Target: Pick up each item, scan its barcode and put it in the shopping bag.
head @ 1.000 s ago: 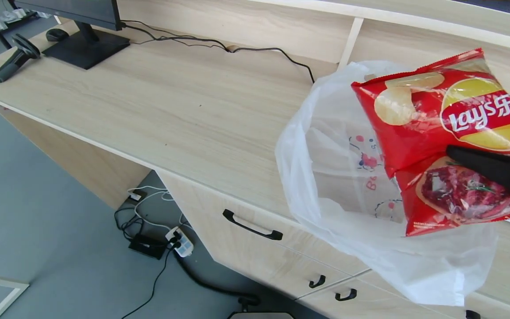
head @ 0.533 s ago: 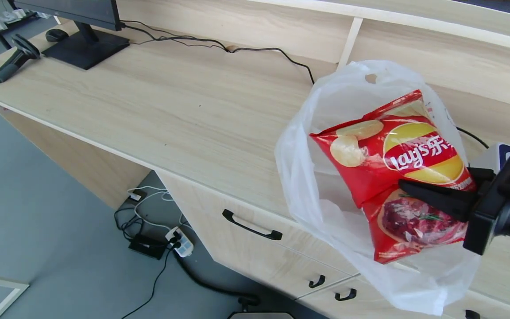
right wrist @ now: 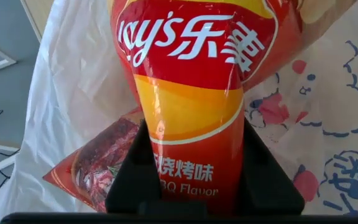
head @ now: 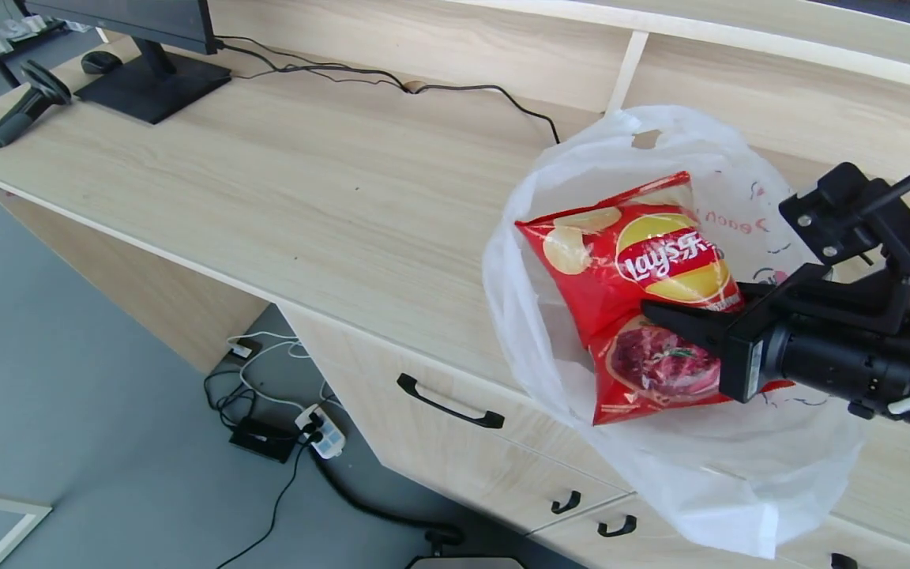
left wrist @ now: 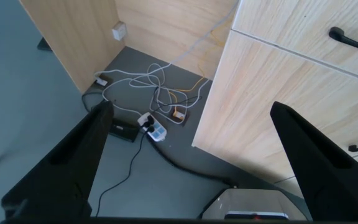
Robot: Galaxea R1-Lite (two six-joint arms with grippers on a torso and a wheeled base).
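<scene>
A red bag of crisps [head: 629, 276] sits inside the mouth of the white plastic shopping bag [head: 708, 474] on the right part of the counter. My right gripper [head: 680, 325] is shut on the crisp bag's lower half, coming in from the right. In the right wrist view the crisp bag [right wrist: 191, 99] is pinched between the two black fingers [right wrist: 132, 180], with the shopping bag's printed white film [right wrist: 328, 124] around it. My left gripper [left wrist: 191, 155] hangs open with nothing in it, down beside the counter over the floor. A black handheld scanner [head: 24, 107] lies at the counter's far left.
A monitor stand [head: 151, 79] and a mouse [head: 101, 61] stand at the back left, with a black cable [head: 423, 87] running across the counter. Drawers with black handles [head: 449, 403] front the counter. A power strip and cables [left wrist: 148, 127] lie on the floor below.
My right gripper has carried the crisp bag down and to the left, from above the shopping bag into its mouth. The shopping bag's rim has shifted around it.
</scene>
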